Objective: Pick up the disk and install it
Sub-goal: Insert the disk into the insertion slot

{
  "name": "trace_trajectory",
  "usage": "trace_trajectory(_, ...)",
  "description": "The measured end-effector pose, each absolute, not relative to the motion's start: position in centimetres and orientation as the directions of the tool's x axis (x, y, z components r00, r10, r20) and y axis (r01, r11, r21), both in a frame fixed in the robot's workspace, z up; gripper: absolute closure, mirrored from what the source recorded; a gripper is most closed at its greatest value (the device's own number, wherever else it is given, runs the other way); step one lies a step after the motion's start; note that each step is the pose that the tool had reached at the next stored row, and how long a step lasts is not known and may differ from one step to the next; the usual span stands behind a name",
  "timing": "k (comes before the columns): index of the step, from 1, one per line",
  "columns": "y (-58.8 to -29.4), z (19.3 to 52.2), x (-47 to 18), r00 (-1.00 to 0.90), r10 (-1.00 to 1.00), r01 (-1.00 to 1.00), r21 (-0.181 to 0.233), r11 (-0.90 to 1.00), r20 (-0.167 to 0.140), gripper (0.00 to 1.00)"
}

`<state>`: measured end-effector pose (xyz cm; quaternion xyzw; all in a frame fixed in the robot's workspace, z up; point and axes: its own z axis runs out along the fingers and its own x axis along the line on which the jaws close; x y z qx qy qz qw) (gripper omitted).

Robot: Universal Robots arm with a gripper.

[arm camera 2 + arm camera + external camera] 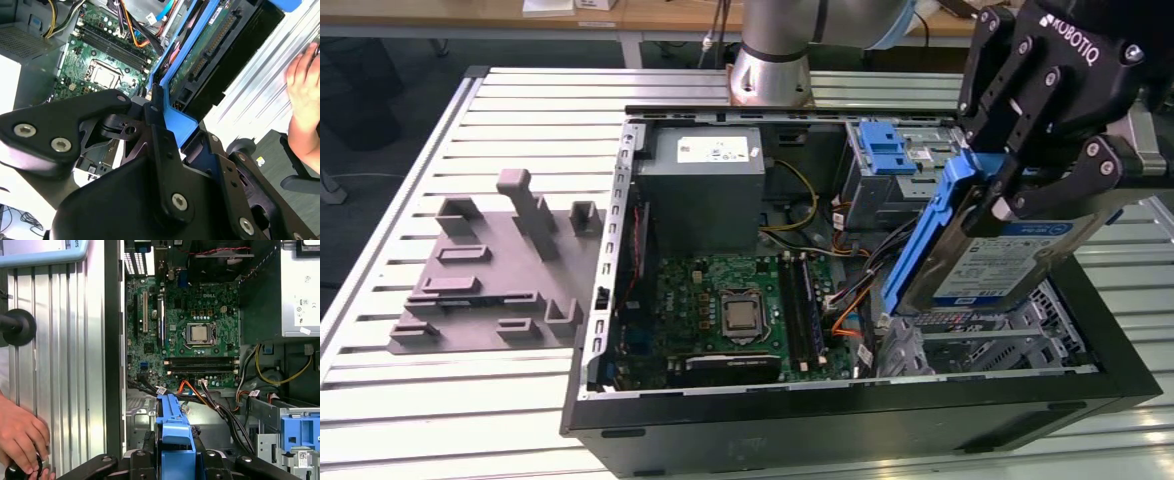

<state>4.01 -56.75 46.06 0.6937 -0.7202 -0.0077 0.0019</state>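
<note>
Risk, as I judge it, lies first in the cables (851,300). You have the disk (994,255) hanging on edge and tilted above the open computer case (854,440), over the metal bay at the exterior view's right. The orange and black leads run just beside its lower corner. A descent that goes slightly off line could snag them or push them down onto the motherboard (734,310). The tilt is a second worry: a corner meeting the bay's sheet-metal wall could jam the disk or twist it in the grip. The jaws are closed on the disk's blue plastic frame rather than on bare metal. That plastic looks likely to flex, so a knock may let the disk pivot or slide. Mind also the person's hand (20,435), which rests on the slatted desk (454,400) close to the case wall. A wide swing toward that side would bring the arm near it. The disk itself is a flat silver slab with a blue-and-white label facing the exterior camera. The blue frame runs along its edges and stands out past its upper end. In the second wrist view its other face (210,45) shows a green circuit board and a row of connector contacts. I see no dents or damage on it.
</note>
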Motion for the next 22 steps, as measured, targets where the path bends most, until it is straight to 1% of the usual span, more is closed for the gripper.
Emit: trace_trajectory(22, -56.8, 45.5, 6.1, -0.038, -0.999, -0.999, 0.014, 0.037, -0.008, 0.63)
